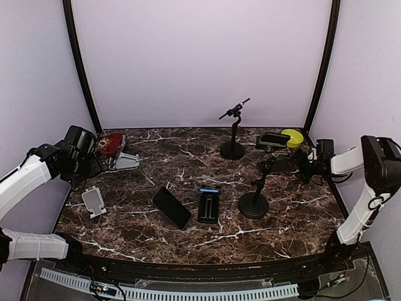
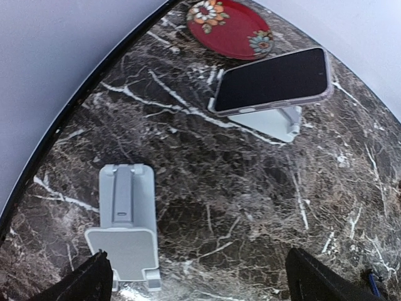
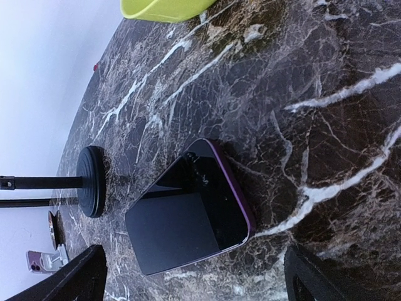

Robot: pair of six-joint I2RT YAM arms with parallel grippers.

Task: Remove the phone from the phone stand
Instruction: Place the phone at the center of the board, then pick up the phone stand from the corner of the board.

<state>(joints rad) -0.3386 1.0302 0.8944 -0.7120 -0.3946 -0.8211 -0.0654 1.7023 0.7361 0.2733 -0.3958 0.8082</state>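
Note:
A dark phone (image 2: 272, 78) leans on a white stand (image 2: 276, 122) at the far left, next to a red plate (image 2: 229, 25); it also shows in the top view (image 1: 125, 160). My left gripper (image 2: 199, 269) is open and empty, hovering above the table short of that phone, its left finger beside an empty white stand (image 2: 125, 226). Another phone (image 1: 274, 139) sits in the clamp of a black pole stand (image 1: 254, 191). My right gripper (image 3: 194, 276) is open and empty, just short of a purple-edged phone (image 3: 191, 210) lying flat on the table.
One more phone lies flat mid-table, beside an empty black phone stand. A second black pole stand (image 1: 232, 135) stands at the back. A yellow bowl (image 1: 292, 137) sits at the back right. The empty white stand (image 1: 94, 202) is front left.

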